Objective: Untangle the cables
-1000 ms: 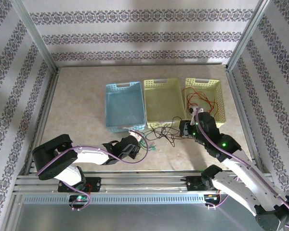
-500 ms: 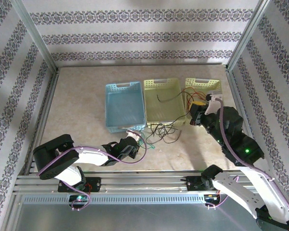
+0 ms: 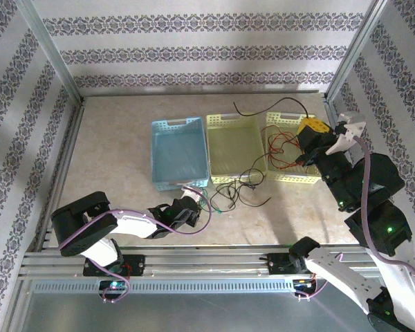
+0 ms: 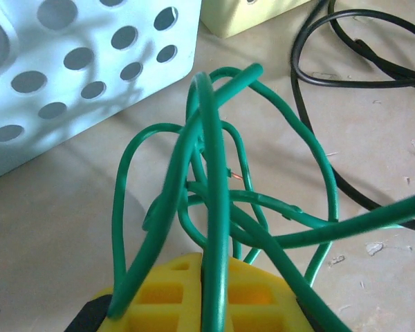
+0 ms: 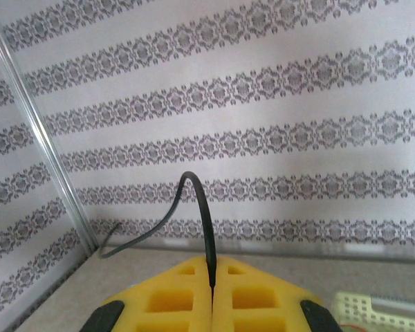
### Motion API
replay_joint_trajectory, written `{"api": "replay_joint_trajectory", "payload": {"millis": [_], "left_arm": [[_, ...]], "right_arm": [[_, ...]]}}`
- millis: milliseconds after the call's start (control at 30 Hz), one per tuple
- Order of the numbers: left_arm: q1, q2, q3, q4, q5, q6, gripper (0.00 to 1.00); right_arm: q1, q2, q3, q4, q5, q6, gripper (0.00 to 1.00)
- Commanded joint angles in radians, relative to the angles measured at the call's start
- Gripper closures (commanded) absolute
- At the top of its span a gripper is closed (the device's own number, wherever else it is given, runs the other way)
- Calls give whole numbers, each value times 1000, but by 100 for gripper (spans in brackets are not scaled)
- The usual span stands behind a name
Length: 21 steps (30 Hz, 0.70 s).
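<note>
Beige speckled tabletop (image 3: 117,152), enclosed on three sides by pale walls (image 3: 194,52) papered in dark floral stripes; aluminium posts (image 3: 48,48) at corners; slotted rail (image 3: 194,285) along near edge.

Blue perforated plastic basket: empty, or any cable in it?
Empty. From the top camera, the blue perforated plastic basket shows a bare floor, with no cable lying inside.

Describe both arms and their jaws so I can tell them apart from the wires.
Both the left arm and the right arm have white shell links with black joint housings. A thick lilac cable loops along each. Small green lights glow on the right arm. The jaws are bright yellow blocks with rectangular recesses, black at their outer corners.
</note>
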Motion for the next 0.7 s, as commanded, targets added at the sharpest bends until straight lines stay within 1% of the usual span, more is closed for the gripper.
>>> {"api": "replay_joint_trajectory", "payload": {"millis": [0,67,200,300,400,533,667], "left_arm": [[2,64,-18,-117,13,-2,100],[2,68,-9,-120,17,1,100],[1,59,-3,-129,14,6,100],[3,49,-3,-134,15,8,100],[3,36,1,-142,19,14,100],[2,17,12,-162,17,26,100],[2,-8,13,-175,12,26,100]], "right_arm": [[10,61,12,124,-3,-46,100],[7,92,12,198,-20,-47,100],[4,157,33,292,-48,-64,100],[-13,221,59,301,-49,-77,100],[-63,288,45,310,-77,-44,100],[-151,386,-25,353,-140,27,100],[-199,487,-109,373,-171,80,100]]}}
